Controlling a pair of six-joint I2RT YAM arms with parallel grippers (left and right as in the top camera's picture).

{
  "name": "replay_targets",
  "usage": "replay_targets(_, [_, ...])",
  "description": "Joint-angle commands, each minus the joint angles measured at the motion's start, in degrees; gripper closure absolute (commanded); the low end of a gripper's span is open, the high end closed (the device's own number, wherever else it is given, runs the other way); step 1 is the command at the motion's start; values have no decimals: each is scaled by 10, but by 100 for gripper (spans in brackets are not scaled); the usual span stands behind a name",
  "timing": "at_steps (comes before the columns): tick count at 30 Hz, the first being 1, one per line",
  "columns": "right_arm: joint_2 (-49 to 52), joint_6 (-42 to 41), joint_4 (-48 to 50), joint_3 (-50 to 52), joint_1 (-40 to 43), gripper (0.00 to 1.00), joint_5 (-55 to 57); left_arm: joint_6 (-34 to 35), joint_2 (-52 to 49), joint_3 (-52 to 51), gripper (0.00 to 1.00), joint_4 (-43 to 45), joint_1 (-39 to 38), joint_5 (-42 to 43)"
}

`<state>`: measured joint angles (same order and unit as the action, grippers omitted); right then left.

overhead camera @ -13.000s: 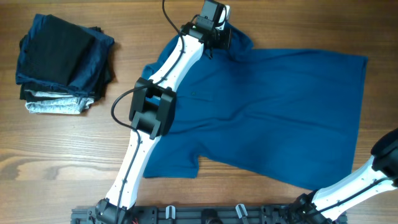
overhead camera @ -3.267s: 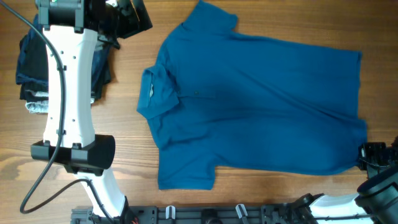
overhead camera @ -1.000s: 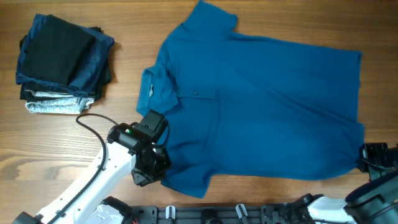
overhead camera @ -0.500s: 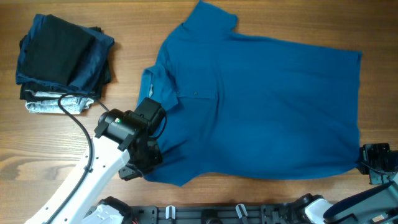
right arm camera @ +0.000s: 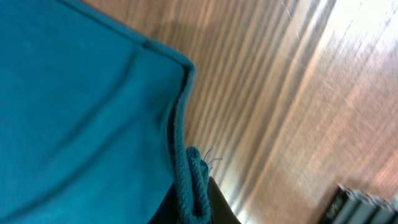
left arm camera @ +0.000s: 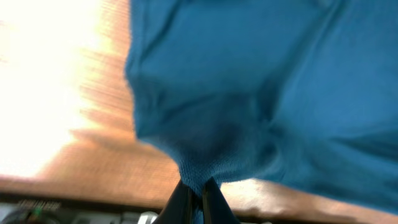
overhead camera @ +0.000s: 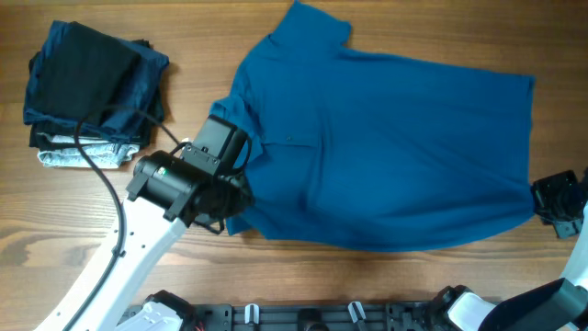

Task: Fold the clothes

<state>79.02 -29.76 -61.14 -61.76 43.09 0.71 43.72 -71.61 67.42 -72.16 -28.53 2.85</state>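
Medium-blue short-sleeved polo shirt of plain soft fabric (overhead camera: 395, 156), spread mostly flat on the wooden counter (overhead camera: 37, 221), collar to the left (partly hidden), hem to the right, near sleeve gathered up in the left claw (left arm camera: 194, 191), lower hem corner pinched by the right claw (right arm camera: 193, 202)

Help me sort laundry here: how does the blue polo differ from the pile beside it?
The polo lies spread open; the pile is folded and stacked. The polo is medium blue; the pile is navy, black and grey. The left hand and right hand pinch the polo; neither touches the pile. Both lie on the table.
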Motion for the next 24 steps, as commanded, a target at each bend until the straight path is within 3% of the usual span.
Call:
replay_targets(1, [24, -2, 33, -12, -2, 96, -7, -39, -28, 17, 96, 49, 11, -10])
replay_targets(9, [91, -2, 93, -12, -2, 96, -46, -105, -131, 103, 96, 121, 24, -51])
replay_targets(24, [160, 29, 95, -83, -77, 96, -15, -138, -186, 103, 96, 251, 40, -83])
